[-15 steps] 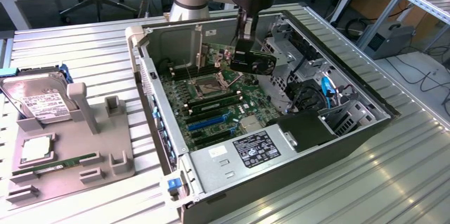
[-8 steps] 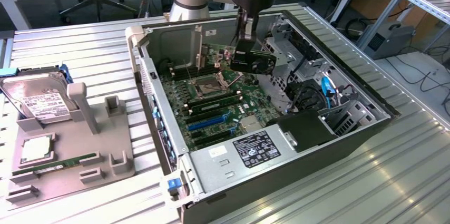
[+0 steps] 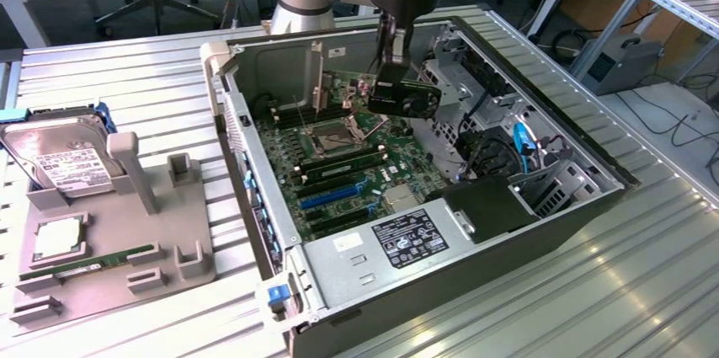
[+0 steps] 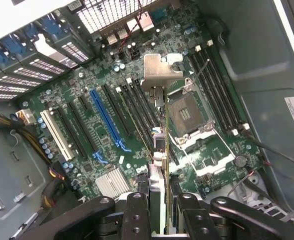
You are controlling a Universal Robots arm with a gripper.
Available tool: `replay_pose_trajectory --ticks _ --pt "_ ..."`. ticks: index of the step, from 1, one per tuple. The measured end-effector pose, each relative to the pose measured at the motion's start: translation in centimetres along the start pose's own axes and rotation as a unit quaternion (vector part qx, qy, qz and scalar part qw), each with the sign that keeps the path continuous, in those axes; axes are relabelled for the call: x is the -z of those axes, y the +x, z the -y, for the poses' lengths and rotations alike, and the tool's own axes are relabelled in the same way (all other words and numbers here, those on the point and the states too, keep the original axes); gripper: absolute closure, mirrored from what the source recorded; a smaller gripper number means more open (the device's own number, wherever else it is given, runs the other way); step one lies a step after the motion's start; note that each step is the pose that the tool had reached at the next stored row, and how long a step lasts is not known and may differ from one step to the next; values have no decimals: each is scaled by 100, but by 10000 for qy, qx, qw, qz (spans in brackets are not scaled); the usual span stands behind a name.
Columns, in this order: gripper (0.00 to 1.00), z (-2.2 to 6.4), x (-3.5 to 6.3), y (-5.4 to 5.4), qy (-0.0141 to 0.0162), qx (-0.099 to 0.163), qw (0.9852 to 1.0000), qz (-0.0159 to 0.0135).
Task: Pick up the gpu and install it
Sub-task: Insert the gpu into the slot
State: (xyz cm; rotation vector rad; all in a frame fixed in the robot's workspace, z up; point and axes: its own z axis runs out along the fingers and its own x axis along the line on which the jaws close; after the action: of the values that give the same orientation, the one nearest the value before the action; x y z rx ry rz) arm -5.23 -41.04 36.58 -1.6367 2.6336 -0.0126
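The gpu point(image 3: 405, 98) hangs inside the open computer case point(image 3: 561, 215), above the motherboard point(image 3: 359, 164) near the CPU socket point(image 3: 337, 132). My gripper point(image 3: 393, 76) comes down from above and is shut on it. In the wrist view the gpu point(image 4: 159, 165) appears edge-on between my gripper's point(image 4: 159, 205) two black fingers point(image 4: 137, 212), its silver bracket point(image 4: 159, 74) pointing away from the camera. It hovers between the socket point(image 4: 186, 112) and the long expansion slots, of which the blue slot point(image 4: 109, 120) lies off to one side. The card is clear of the board.
A grey holder point(image 3: 124, 248) on the exterior view's left carries a silver hard drive point(image 3: 62, 160), a processor point(image 3: 56, 240) and a green memory stick point(image 3: 107, 259). Case walls, a drive cage point(image 3: 460, 88), cables point(image 3: 523, 143) and the power supply point(image 3: 410, 240) crowd around the board.
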Motion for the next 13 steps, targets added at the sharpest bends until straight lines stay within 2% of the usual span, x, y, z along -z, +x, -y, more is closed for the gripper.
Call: replay_pose_trajectory --ticks 13 --pt "73 0 -1 0 -7 242 9997 6"
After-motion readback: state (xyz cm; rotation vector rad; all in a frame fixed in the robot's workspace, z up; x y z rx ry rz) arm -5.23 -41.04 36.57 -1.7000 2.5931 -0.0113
